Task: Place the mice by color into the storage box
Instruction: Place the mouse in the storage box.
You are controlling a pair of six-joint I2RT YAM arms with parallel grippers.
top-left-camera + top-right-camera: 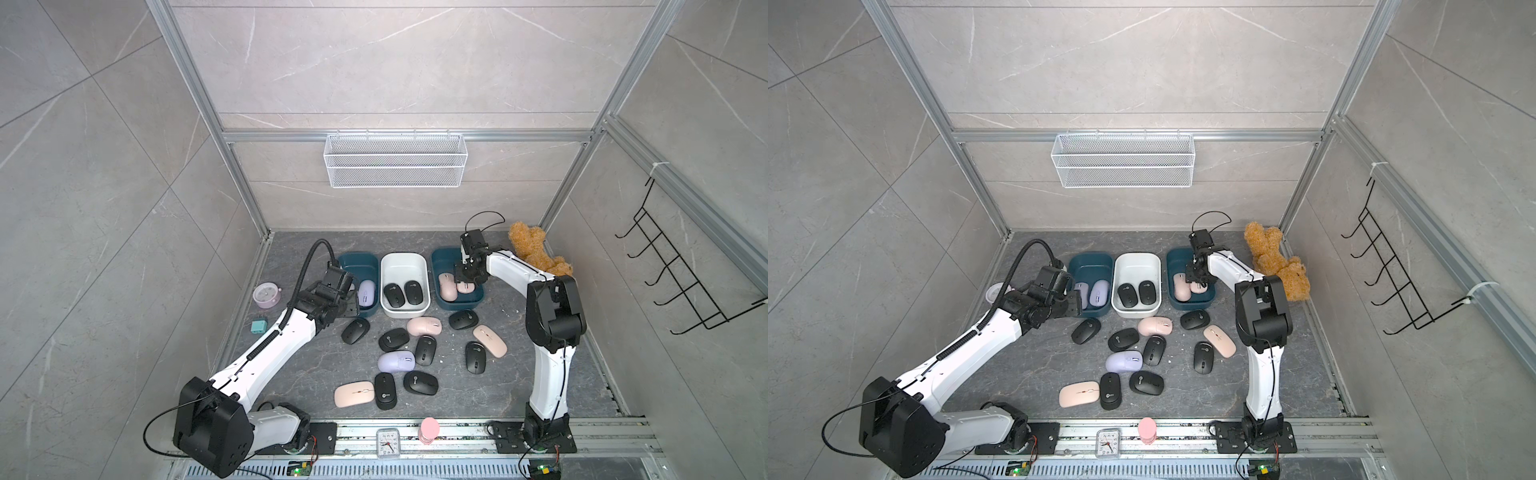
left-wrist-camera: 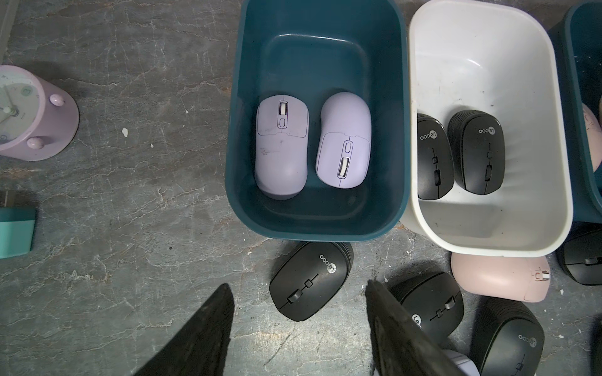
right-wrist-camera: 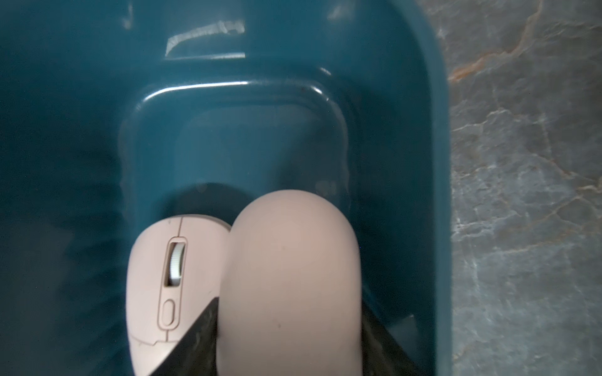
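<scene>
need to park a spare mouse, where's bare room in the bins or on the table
Free: the far half of the white bin, behind its two black mice; the far half of the left teal bin; the tabletop between the loose mice and the right arm. Crowded: among those loose mice.

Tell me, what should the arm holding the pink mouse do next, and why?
Probably open the right gripper and let go: the held pink mouse already sits low inside the teal bin, beside a second pink mouse, so the colour matches.
</scene>
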